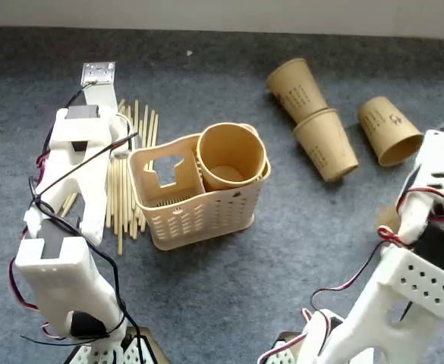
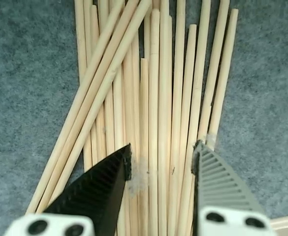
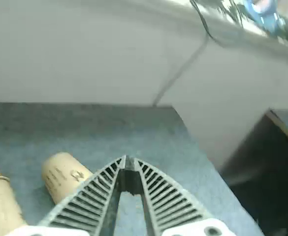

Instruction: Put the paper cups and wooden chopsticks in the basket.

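Observation:
A pile of wooden chopsticks (image 2: 153, 88) lies on the grey carpet, left of the cream basket (image 1: 206, 216). My left gripper (image 2: 161, 157) hangs open right above the pile, its fingers straddling a few sticks. One paper cup (image 1: 231, 155) stands upright in the basket's right compartment. Two cups (image 1: 313, 117) lie on their sides pushed together behind and to the right of the basket, and a third cup (image 1: 388, 129) lies farther right. My right gripper (image 3: 125, 160) is shut and empty, raised off the floor, with that third cup (image 3: 62, 174) beyond its tips.
The left arm (image 1: 77, 174) stands beside the basket's left wall, its cables trailing over the chopsticks (image 1: 127, 178). The right arm (image 1: 434, 182) is at the table's right edge. Open carpet lies in front of the basket. A wall runs behind the table.

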### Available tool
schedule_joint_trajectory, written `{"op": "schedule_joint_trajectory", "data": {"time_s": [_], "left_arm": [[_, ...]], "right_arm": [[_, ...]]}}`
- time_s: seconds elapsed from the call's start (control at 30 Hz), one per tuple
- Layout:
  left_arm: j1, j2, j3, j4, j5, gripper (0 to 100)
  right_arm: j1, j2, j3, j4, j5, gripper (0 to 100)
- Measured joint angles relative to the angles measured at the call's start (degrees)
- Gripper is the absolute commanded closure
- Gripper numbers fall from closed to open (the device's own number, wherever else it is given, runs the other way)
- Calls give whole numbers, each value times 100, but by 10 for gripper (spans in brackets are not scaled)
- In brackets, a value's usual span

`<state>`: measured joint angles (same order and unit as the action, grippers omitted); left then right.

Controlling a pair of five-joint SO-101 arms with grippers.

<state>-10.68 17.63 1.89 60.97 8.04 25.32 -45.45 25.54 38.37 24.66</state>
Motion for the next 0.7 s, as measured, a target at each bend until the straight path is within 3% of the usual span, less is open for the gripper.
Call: {"op": "schedule_joint_trajectory", "data": {"time_s": [0.17, 0.27, 0.4, 0.53, 0.7], "left_arm": [[0, 0, 0, 0, 0, 776], [0, 0, 0, 0, 0, 776], [0, 0, 0, 0, 0, 776], [0, 0, 0, 0, 0, 776], [0, 0, 53, 0, 0, 777]], "right_arm": [[-1196, -9, -1802, 1292, 88, 994], [-1257, -79, -2268, 1916, 88, 994], [-440, -79, -2119, 2426, 88, 989], [510, -26, -949, 2391, 396, 988], [1064, 580, 1495, 1073, 492, 902]]}}
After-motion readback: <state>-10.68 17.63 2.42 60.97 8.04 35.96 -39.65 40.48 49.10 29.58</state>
